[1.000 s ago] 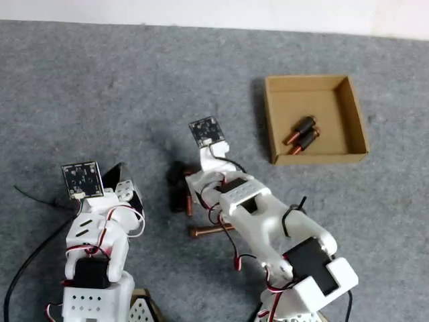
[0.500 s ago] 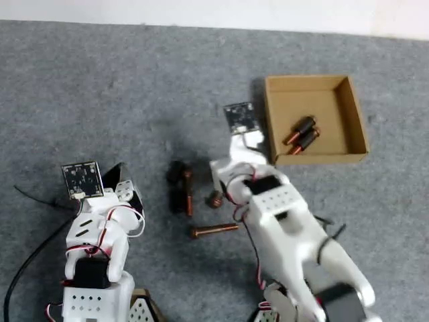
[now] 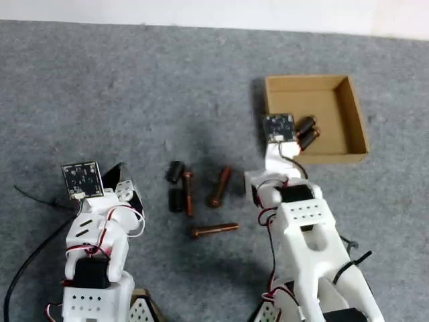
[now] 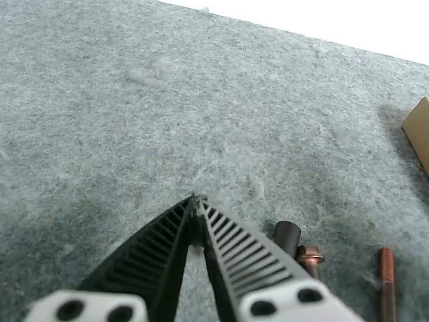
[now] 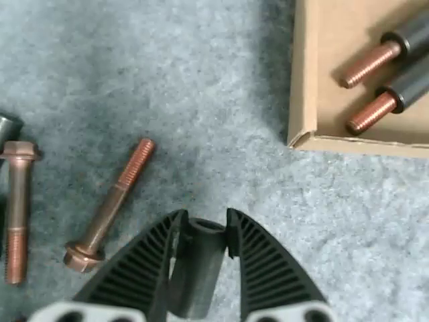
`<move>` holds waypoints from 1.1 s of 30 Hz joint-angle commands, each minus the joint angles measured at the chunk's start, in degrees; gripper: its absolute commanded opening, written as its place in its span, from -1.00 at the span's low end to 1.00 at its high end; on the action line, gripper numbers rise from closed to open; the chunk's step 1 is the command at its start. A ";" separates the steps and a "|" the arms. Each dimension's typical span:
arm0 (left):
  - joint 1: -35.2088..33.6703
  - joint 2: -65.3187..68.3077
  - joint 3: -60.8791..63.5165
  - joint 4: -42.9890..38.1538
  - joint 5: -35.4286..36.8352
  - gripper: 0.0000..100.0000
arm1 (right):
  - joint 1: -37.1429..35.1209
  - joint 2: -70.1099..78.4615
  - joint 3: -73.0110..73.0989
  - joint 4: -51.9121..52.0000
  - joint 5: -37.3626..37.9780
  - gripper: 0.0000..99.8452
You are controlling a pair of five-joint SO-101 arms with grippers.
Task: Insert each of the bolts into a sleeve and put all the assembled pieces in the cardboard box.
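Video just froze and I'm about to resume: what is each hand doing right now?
Left hand: closed, empty.
Right hand: closed on a sleeve.

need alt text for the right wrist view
The right gripper grips a black sleeve over grey felt. Two loose copper bolts lie on the felt nearby, and a corner of the cardboard box holds two assembled pieces, each a bolt in a sleeve.
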 commanded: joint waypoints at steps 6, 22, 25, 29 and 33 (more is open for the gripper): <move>-0.31 -1.01 -0.75 -1.32 -0.97 -0.99 | 0.92 -2.15 -0.31 0.13 0.62 -0.71; -0.31 -1.01 -0.31 -2.29 -0.97 -0.99 | -0.66 -2.15 1.80 3.91 0.62 -0.71; -0.31 -1.01 -0.31 -2.37 -0.97 -0.99 | -4.97 -2.15 1.71 7.78 0.62 -0.71; -0.31 -1.01 -0.31 -2.37 -0.97 -0.99 | -6.02 -2.15 2.07 8.13 0.18 -0.71; -0.31 -1.01 -0.31 -2.37 -0.97 -0.99 | -8.04 -2.15 2.07 13.32 -2.55 -0.71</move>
